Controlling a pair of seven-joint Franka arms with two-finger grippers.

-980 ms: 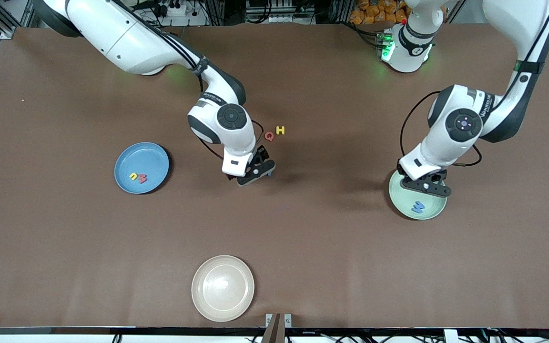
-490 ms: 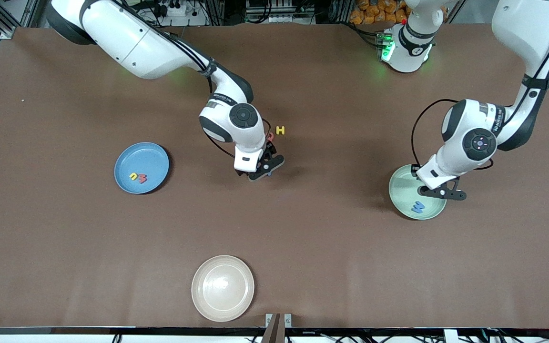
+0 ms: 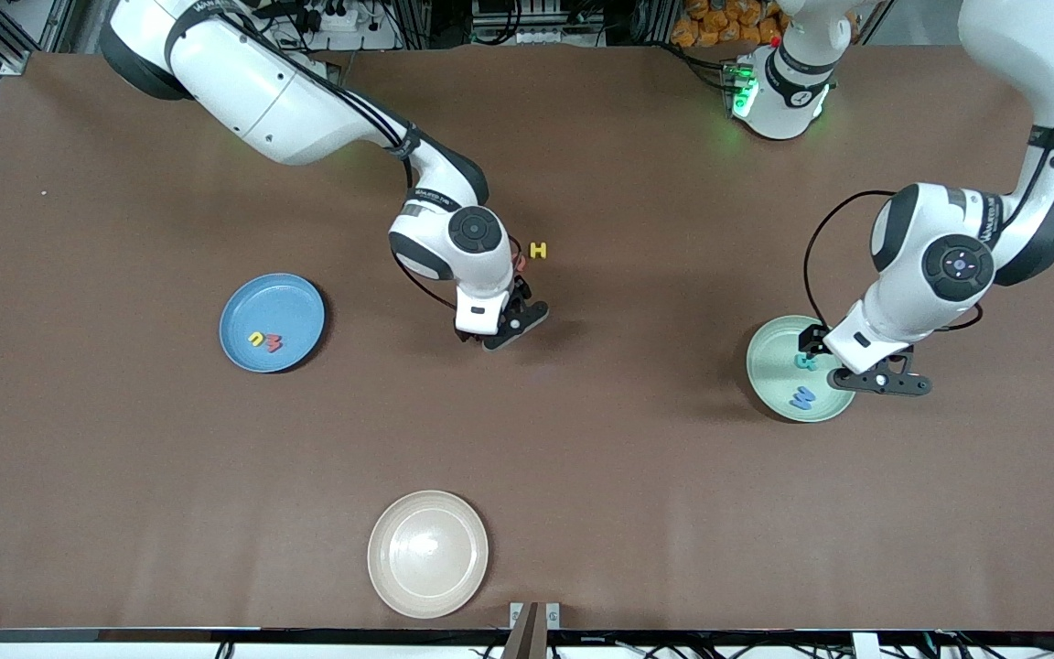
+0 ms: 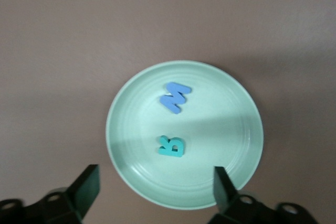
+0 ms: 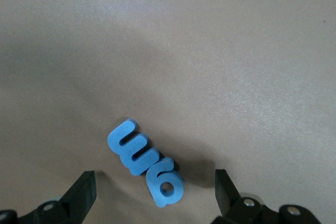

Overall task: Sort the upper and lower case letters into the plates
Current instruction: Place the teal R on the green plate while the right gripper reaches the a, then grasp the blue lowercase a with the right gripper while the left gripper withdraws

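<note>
Left gripper [image 3: 859,367] hangs over the mint green plate [image 3: 769,384] at the left arm's end of the table, fingers [image 4: 86,184] spread wide with nothing between them. On that plate lie a blue W [image 4: 175,96] and a teal R [image 4: 172,146], the two apart from each other, the W nearer the front camera.

Nearest the front camera of all sits the cream-white plate [image 3: 427,553], holding no letters.

Over to the right gripper [image 3: 498,322], down low at the middle of the table, also wide open, its fingers [image 5: 83,191] standing either side of two blue letters: a lowercase m [image 5: 129,147] and a rounded one with a hole in it [image 5: 164,182], which I can't read for certain. The pair lie touching on the bare table, and neither finger is on them.

Toward the right arm's end, the blue plate [image 3: 271,294] carries a yellow letter [image 3: 256,340] and a red letter [image 3: 274,343] just beside each other.

Farther from the front camera than the right gripper, a yellow H [image 3: 539,250] lies on the table, with a red letter [image 3: 519,262] just beside it, mostly hidden by the right arm's wrist.
</note>
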